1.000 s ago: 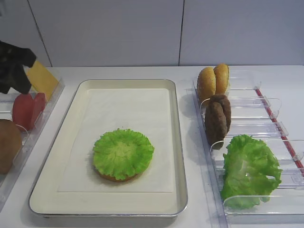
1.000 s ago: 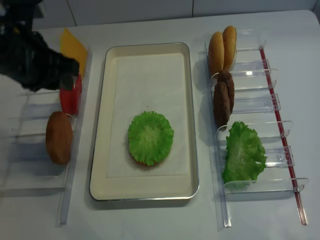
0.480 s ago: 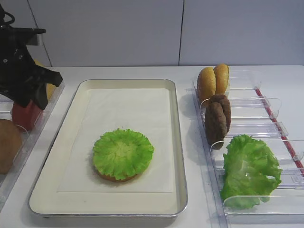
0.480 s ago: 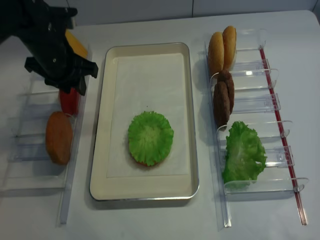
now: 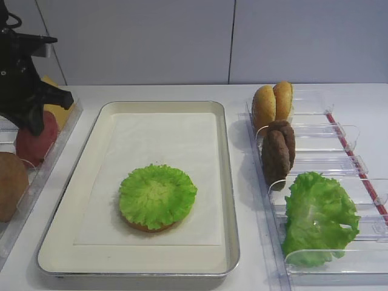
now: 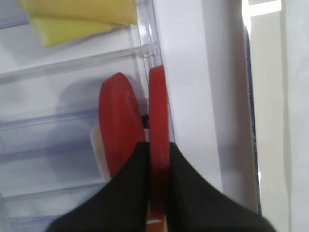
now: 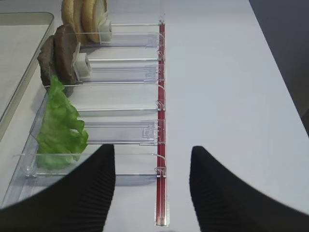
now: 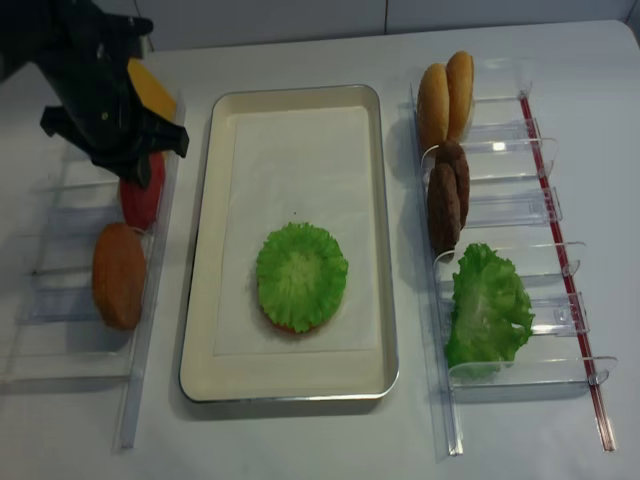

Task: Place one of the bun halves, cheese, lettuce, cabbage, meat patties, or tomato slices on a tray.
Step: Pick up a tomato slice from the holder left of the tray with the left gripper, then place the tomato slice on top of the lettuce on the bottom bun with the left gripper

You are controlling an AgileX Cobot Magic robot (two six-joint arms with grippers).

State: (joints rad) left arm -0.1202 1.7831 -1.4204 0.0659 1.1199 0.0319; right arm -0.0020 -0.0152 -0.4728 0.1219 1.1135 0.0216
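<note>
Two red tomato slices stand on edge in the left clear bin. My left gripper [image 6: 158, 151] is shut on the right-hand tomato slice [image 6: 158, 96], while the other slice [image 6: 118, 121] leans just beside it. From above, the left gripper [image 8: 132, 166] sits over the tomato slices [image 8: 142, 200]. The cream tray [image 5: 228, 182] holds a round lettuce leaf [image 5: 157, 195] lying on a bun half [image 5: 145, 228]. Short of the near end of the right-hand bins, my right gripper [image 7: 153, 179] hangs open with nothing between its fingers.
The left bin also holds yellow cheese [image 5: 59, 113] behind the gripper and a bun half [image 5: 11, 185] in front. The right bins [image 5: 339, 145] hold two bun halves [image 5: 271, 103], meat patties [image 5: 277, 151] and a loose lettuce leaf [image 5: 318, 215].
My left arm swung in from the left edge, came down over the tomato slices, and its jaws closed on one slice. Nothing else moved.
</note>
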